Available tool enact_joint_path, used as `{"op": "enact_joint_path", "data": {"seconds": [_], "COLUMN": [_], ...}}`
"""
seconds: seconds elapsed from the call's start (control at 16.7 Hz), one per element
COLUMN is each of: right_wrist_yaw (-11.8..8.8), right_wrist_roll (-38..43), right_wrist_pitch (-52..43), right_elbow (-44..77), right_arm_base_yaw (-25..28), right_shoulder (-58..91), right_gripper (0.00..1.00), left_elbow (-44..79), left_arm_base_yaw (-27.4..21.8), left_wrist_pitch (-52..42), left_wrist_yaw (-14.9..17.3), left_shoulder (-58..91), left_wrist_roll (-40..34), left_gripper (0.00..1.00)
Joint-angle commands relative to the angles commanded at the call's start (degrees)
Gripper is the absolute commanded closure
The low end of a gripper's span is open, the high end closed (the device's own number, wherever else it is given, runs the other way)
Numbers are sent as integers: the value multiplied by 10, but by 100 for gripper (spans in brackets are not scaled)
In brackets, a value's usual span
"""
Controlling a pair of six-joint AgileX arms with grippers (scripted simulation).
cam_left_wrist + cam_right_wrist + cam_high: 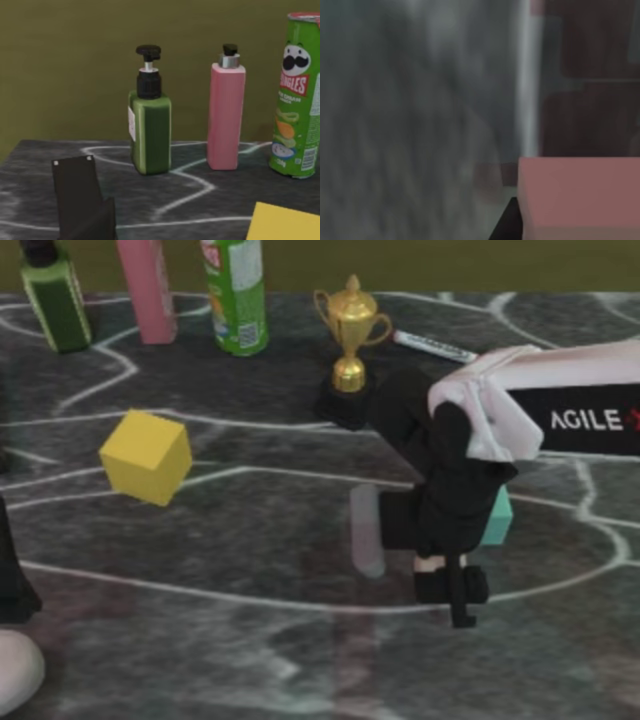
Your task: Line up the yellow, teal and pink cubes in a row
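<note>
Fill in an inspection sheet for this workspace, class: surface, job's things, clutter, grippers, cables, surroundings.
Surface: dark marbled table with pale curved lines.
Job's things: yellow cube at the top view's left; teal cube half hidden behind the right arm; pink cube fills a corner of the right wrist view, partly hidden from above.
Clutter: green pump bottle, pink pump bottle, green crisp can, gold trophy, a marker, all along the back edge.
Grippers: right gripper low over the table by the teal cube; left gripper near the left edge.
Cables: nothing seen.
Surroundings: plain olive wall.
</note>
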Motion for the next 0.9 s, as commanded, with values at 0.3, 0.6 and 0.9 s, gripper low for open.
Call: {"op": "enact_joint_path", "data": {"seconds": [0.3, 0.6, 0.9], "right_wrist_yaw": [0, 0, 0], "right_wrist_roll": [0, 0, 0], "right_wrist_pitch": [0, 0, 0], "right_elbow": [0, 0, 0], "right_arm_base_yaw": [0, 0, 0], "right_shoulder": [0, 0, 0], "right_gripper": [55, 17, 0], "left_elbow": [0, 0, 0], "left_arm_base_yaw": [0, 0, 0], "left_wrist_pitch": [0, 0, 0], "left_wrist_yaw": [0, 0, 0], "left_shoulder": [0, 0, 0], "left_wrist_roll": [0, 0, 0], "left_gripper": [0, 0, 0]}}
